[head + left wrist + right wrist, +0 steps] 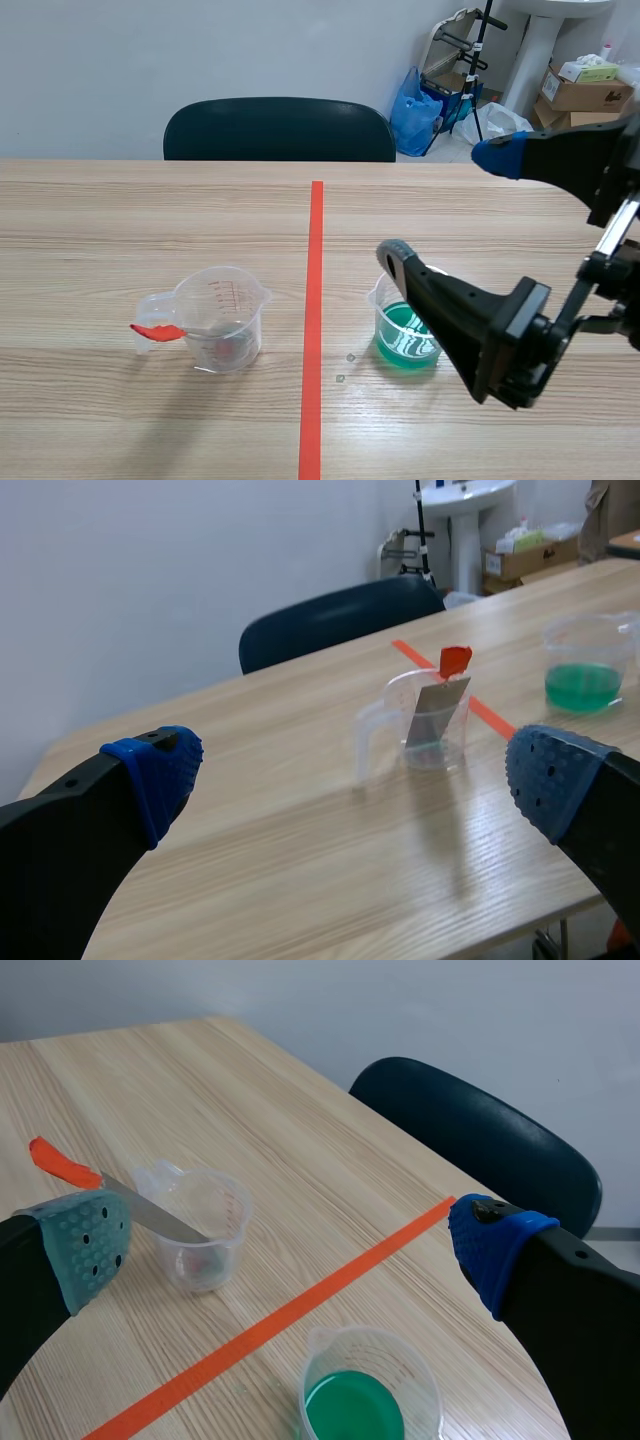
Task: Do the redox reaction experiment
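Green liquid sits in the right cup point(405, 338), about a third full, and that's my main thing on screen. It stands around the middle of the worktop point(100, 220), just right of the red tape line that runs from near edge to far edge. On the other side of the line, at about the same depth, is the clear cup point(222, 320), handle turned to the left edge. A metal blade point(150, 1210) leans inside it, tip down in the bottom, red grip poking out over the rim on the handle side.

Right gripper point(447, 205): I read it as spread wide, nothing between the fingers. It hangs over the green cup, which in its own camera lies below and between the two pads, apart from both. One pad is grey-green, the other blue.

Left gripper point(355, 775): also spread wide and holding nothing. I only get it from its own camera; the clear cup is well ahead of it, the green one further off beyond.

Past the far edge I see a dark chair point(280, 130), a blue bag point(412, 110) and cardboard boxes point(585, 90).
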`<state>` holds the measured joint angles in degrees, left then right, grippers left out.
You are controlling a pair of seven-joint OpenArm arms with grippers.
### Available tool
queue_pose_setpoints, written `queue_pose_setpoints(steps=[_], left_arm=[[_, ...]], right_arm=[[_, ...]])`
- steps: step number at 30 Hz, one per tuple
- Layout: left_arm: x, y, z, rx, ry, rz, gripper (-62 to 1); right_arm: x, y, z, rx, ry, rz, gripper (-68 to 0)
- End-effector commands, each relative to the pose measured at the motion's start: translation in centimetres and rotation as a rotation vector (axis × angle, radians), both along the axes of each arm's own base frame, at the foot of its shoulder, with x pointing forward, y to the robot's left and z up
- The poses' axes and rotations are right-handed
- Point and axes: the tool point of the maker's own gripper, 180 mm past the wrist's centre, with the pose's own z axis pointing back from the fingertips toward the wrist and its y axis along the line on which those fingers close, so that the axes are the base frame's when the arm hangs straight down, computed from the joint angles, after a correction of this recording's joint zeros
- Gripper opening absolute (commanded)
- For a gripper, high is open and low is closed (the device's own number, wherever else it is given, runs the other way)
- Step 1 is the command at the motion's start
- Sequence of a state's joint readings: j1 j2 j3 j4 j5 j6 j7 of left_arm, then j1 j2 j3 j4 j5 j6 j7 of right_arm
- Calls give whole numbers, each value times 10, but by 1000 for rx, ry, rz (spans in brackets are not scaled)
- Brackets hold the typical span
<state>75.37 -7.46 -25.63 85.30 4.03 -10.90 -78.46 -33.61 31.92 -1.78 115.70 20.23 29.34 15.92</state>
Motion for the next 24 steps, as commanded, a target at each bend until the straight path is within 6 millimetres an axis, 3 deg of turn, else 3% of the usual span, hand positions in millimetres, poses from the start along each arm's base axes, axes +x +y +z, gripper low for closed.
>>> queue_pose_setpoints(steps=[1,6,11,24], left_arm=[[5,-2,6,1,-23,-7,14],[14,2,6,-20,-15,-16,14],[37,14,2,-58,31,-4,14],[75,34,22,-192,-19,-14,14]], right_arm=[[0,1,17,26,-43,3,4],[-1,-5,23,28,-49,-16,4],[-5,-14,16,33,2,-47,4],[-8,-28,-2,-22,75,-99,4]])
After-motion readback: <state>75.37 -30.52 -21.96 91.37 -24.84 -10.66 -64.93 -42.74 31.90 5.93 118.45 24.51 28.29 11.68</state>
